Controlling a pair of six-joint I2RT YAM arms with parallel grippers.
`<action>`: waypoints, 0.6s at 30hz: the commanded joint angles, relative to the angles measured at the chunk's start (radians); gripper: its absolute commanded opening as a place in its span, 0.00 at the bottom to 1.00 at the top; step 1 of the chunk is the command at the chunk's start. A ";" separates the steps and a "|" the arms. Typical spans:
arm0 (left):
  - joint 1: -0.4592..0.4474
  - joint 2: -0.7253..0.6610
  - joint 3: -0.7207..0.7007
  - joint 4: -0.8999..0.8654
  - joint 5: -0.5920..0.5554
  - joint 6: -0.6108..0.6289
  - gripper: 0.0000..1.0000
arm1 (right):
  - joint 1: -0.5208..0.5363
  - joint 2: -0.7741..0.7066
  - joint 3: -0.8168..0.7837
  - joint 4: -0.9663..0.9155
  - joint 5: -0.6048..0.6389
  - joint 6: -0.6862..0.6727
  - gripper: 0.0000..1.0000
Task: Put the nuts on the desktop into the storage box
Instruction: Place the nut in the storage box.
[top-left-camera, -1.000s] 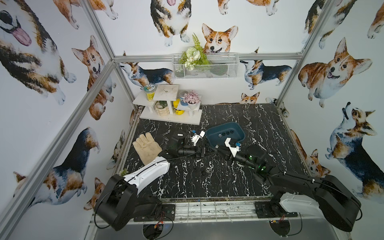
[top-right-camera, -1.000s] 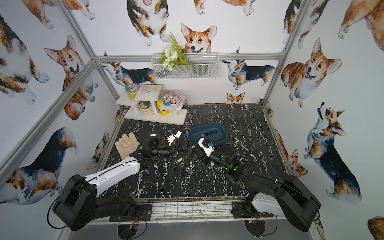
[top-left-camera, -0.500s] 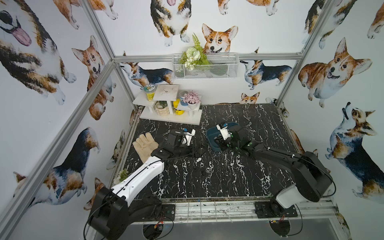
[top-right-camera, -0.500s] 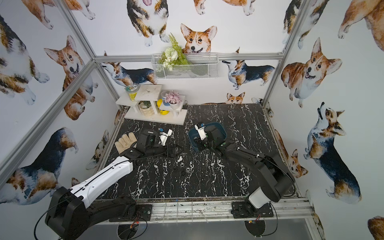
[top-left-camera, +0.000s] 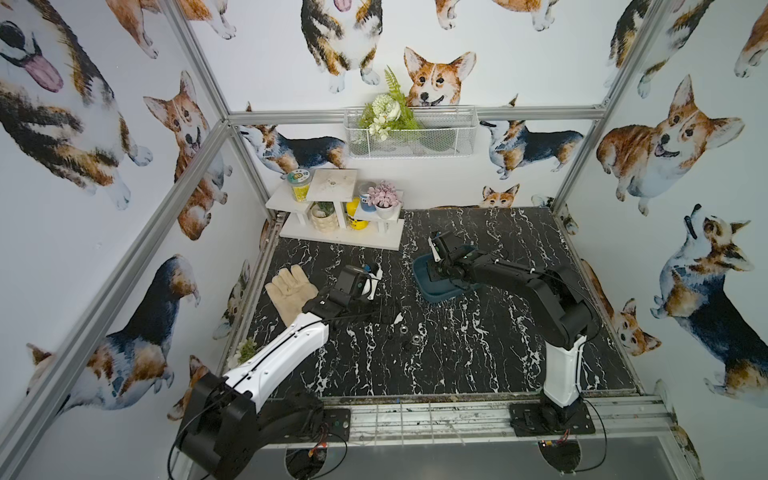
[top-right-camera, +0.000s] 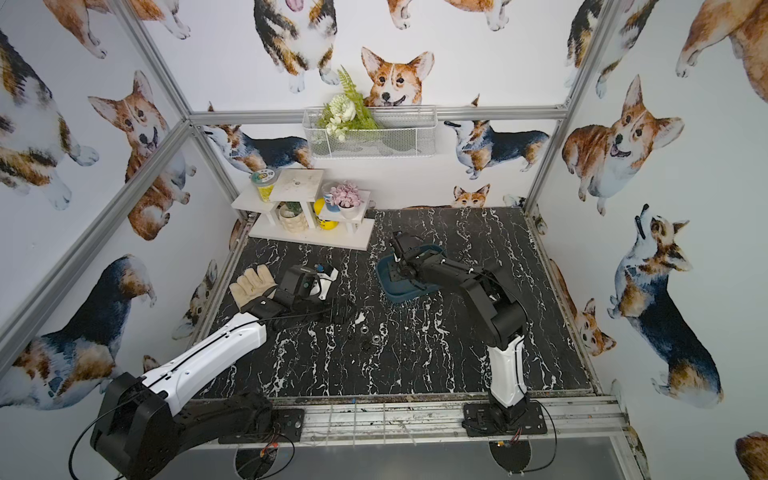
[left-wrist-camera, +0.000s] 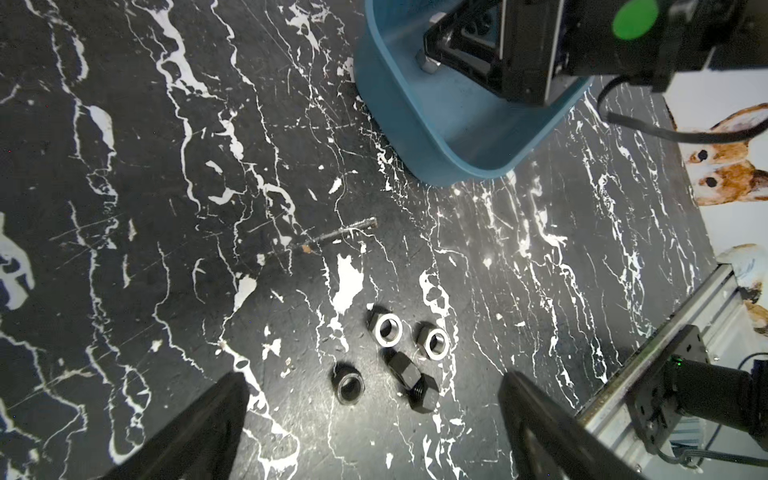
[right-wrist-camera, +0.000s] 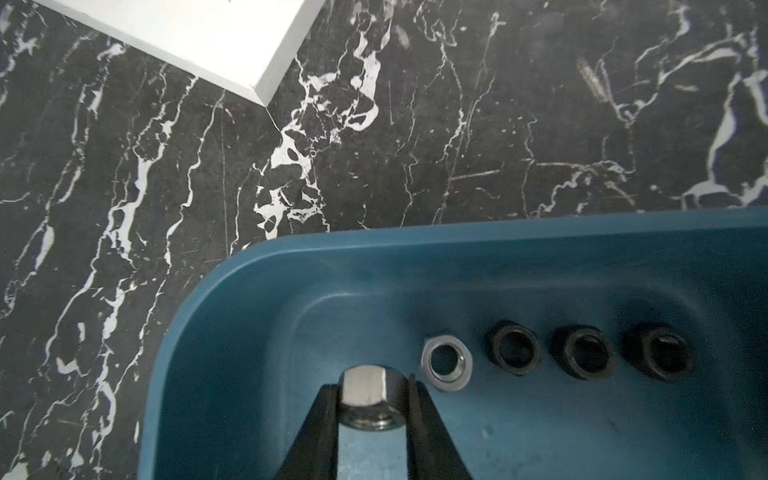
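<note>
The black, white-veined desk (top-left-camera: 478, 353) spanned the floor of the enclosure in both top views. A white stepped shelf (top-left-camera: 345, 241) stood at its far left corner, and a pale work glove (top-left-camera: 291, 291) lay flat near its left edge. The dark teal storage box (top-left-camera: 440, 293) rested on the desk right of centre, near the shelf's front corner (that corner also showed in the right wrist view). The right arm (top-left-camera: 540, 291) reached over the box and hid much of its interior from above. The left gripper (left-wrist-camera: 374, 378) hovered over the middle of the desk with its jaws spread wide and nothing between them. The right gripper (right-wrist-camera: 372, 390) was lowered inside the storage box near one rounded corner, jaws clamped on a silver hex nut (right-wrist-camera: 370, 413) held on edge; whether this nut touched the box floor could not be told. Beside it, four further nuts (right-wrist-camera: 446, 360) lay flat in a row on the box floor, the nearest silver, followed by three black nuts (right-wrist-camera: 583, 351). Five loose nuts (left-wrist-camera: 387, 329) lay clustered on the desk below the left gripper, well apart from the storage box. Two were silver and lay flat, one black nut (left-wrist-camera: 349, 383) lay flat, and two black nuts (left-wrist-camera: 413, 382) lay on their sides, touching end to end.
</note>
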 joint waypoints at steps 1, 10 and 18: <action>0.001 0.005 -0.005 -0.012 -0.026 0.014 1.00 | 0.001 0.042 0.051 -0.083 0.030 0.035 0.23; 0.000 0.022 -0.008 -0.011 -0.017 0.017 1.00 | 0.001 0.123 0.103 -0.084 0.044 0.024 0.27; 0.000 0.020 -0.018 0.006 -0.013 -0.014 1.00 | 0.003 0.106 0.098 -0.057 0.035 0.005 0.45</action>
